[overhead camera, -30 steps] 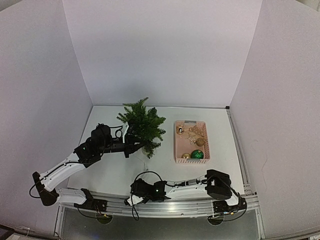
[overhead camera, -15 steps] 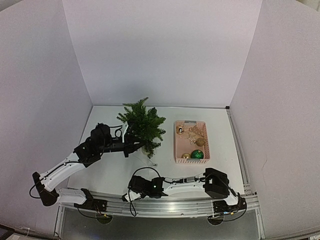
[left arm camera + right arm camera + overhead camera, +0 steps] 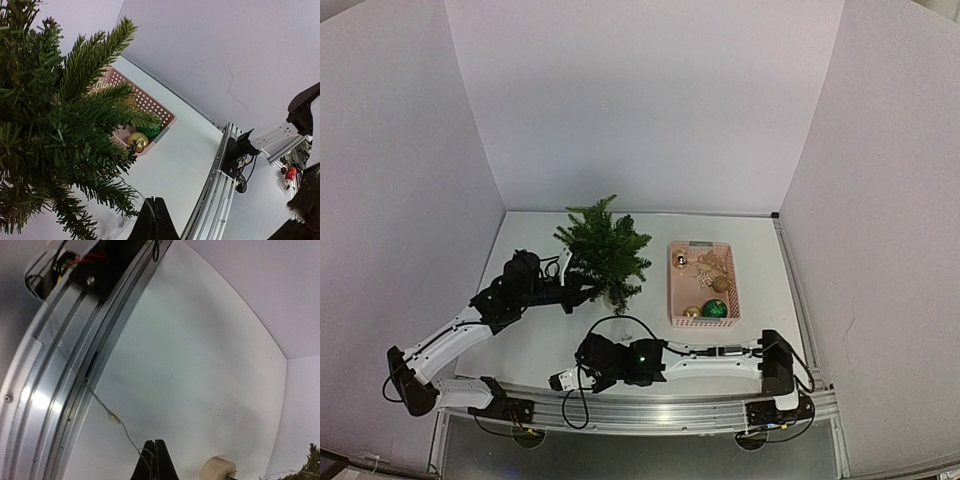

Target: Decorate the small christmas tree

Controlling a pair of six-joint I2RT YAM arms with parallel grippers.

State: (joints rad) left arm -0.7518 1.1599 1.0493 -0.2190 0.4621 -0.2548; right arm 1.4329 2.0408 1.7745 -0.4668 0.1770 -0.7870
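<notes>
Stretched out flatter than a second ago, the right arm now lies low along the near edge, and the right claw (image 3: 560, 381) has gone from wide apart to clenched, its fingers pressed together. A thin wire (image 3: 112, 416) with a small bulb on it runs from the rail (image 3: 50, 390) across the table (image 3: 545, 335) up to those fingertips; whether it is pinched between them I cannot tell.

The small christmas tree (image 3: 605, 250) stands upright at the middle of the table, left of the pink basket (image 3: 672, 290), and well apart from the right claw, farther from the arms and a little to the right.

The left claw (image 3: 592, 292) is also clenched, its tip just beside the tree's lower branches on the left; what it grips, if anything, is not clear.
</notes>
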